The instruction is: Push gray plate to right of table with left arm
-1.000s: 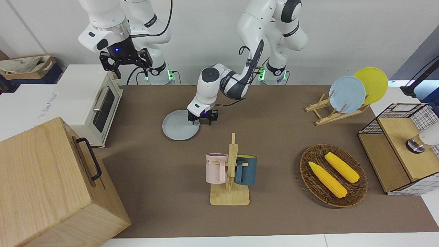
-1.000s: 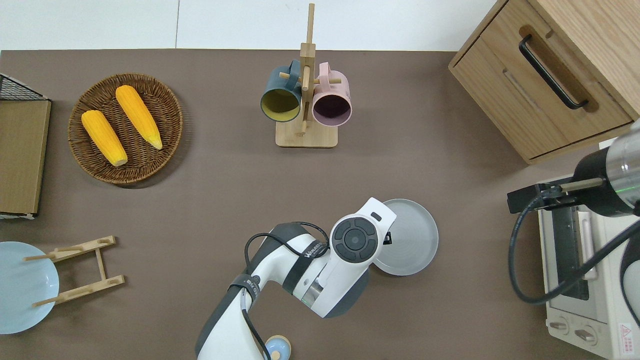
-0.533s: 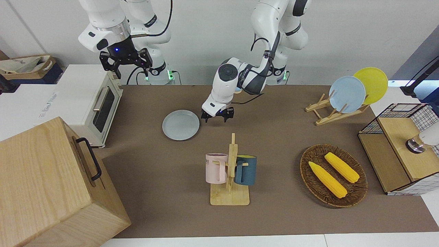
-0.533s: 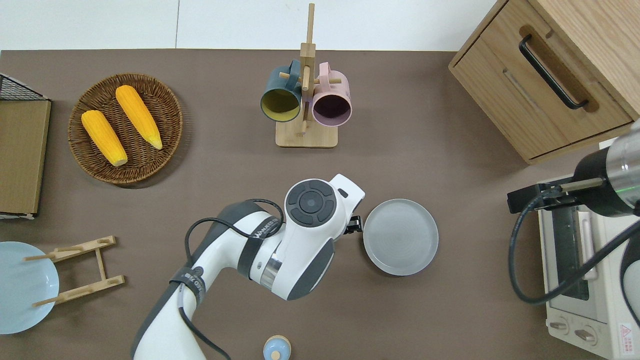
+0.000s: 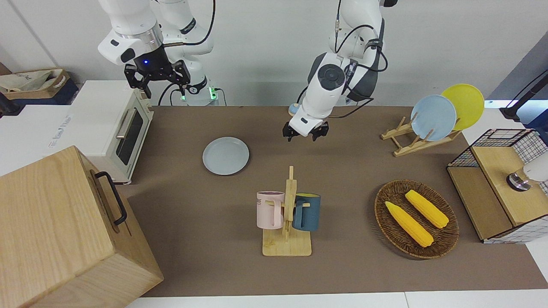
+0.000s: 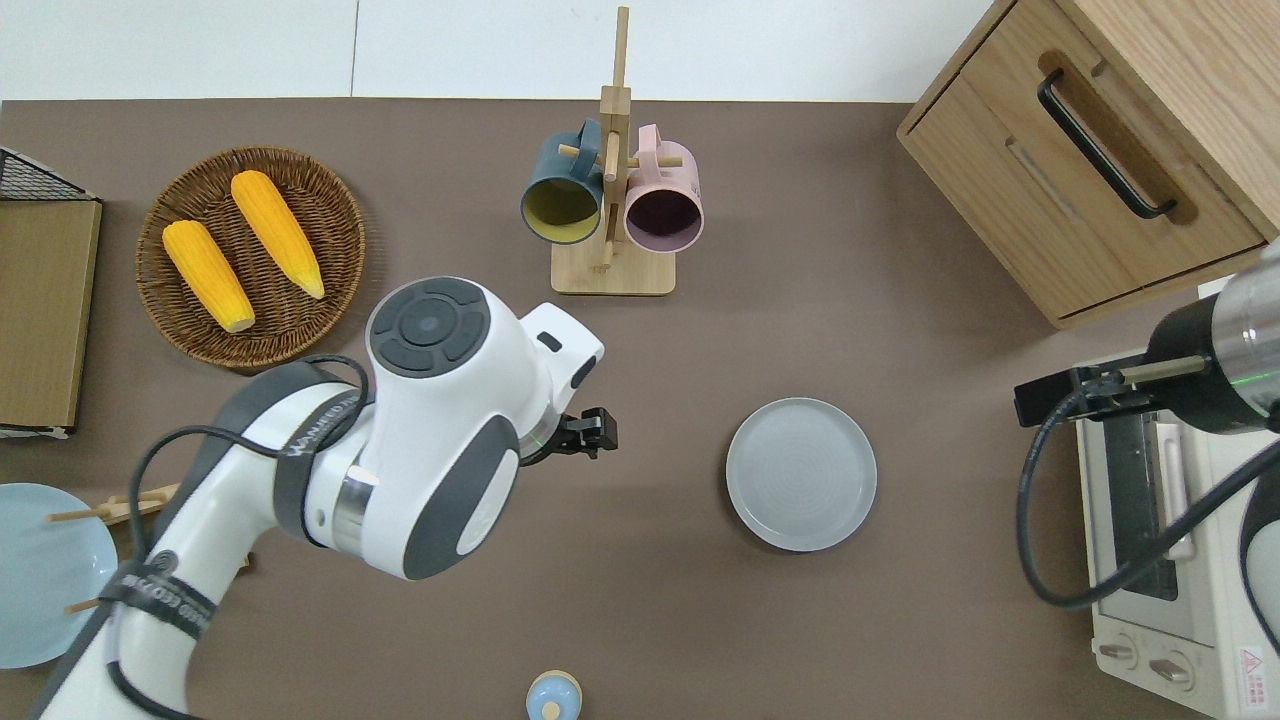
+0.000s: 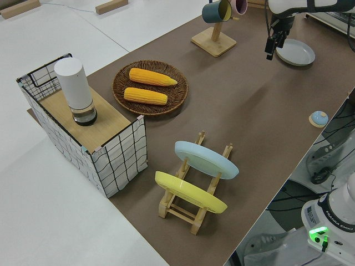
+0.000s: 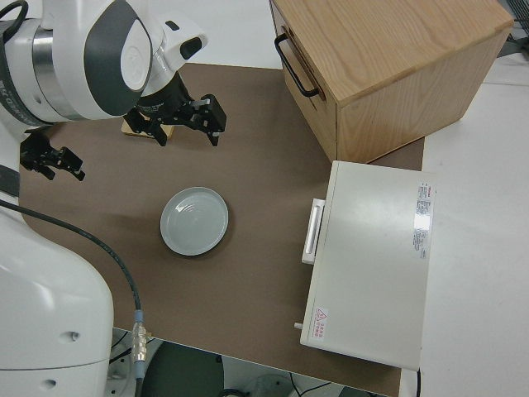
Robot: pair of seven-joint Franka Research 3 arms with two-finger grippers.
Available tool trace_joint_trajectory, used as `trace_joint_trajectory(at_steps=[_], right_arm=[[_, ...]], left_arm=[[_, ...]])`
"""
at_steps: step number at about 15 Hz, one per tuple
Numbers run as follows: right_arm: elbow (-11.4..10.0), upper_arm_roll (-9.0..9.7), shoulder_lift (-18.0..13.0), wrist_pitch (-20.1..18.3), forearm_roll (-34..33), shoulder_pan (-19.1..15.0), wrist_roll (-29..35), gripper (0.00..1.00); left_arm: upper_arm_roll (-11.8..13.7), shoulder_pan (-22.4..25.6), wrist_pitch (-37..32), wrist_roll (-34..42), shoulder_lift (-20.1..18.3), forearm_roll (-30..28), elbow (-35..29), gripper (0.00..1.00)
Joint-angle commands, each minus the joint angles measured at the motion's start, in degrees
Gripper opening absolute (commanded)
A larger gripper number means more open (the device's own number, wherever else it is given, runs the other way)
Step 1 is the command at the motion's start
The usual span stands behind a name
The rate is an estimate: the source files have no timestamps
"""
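Gray plate point(image 5: 225, 155) lay flat on bench point(image 5: 351, 171), toward right arm's end, between toaster oven point(image 5: 112, 128) and mug rack point(image 5: 287, 222), nearer to robots than rack. Left gripper point(image 5: 305, 132) hung in air over bare mat, well apart from plate; jaws spread, holding nothing. Left arm point(image 6: 400, 440) raised, wrist pointing down. Right arm parked; right gripper point(image 5: 156, 79) jaws spread, empty. Wooden cabinet point(image 5: 64, 231) stood at right arm's end.

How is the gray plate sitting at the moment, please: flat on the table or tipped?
Flat: the gray plate lies level on the table, its whole rim down.
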Motion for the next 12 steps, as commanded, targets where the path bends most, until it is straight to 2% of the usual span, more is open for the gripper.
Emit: trace_joint_trajectory(at_steps=[1,3,7,10,12], right_arm=[[0.05,0.32,-0.43,-0.69,0.46,-0.63,-0.15,0.983],[0.05,0.32,-0.43,-0.69,0.55,-0.63,-0.06,0.983],[-0.03,0.23,-0.43,-0.69,0.46,-0.63,-0.15,0.983],[-0.03,0.23,-0.43,-0.69,0.46,-0.63,-0.06,0.983],[-0.03,0.32,-0.43,-0.69,0.46,-0.63,-0.15,0.983]], left_arm=[[-0.34,6.3,-5.65,5.8,-5.33,3.0,-0.55,0.99],[-0.26,10.79,-8.39,9.33,-8.05,4.51,-0.2,0.99],[0.01,16.34,-10.14,14.16,-9.38,6.35,1.2,0.99],[0.09,17.84,-14.62,16.46,-9.3,9.34,7.17,0.99],[1.93,18.11,-16.73,20.58,-9.3,9.44,9.38,0.99]])
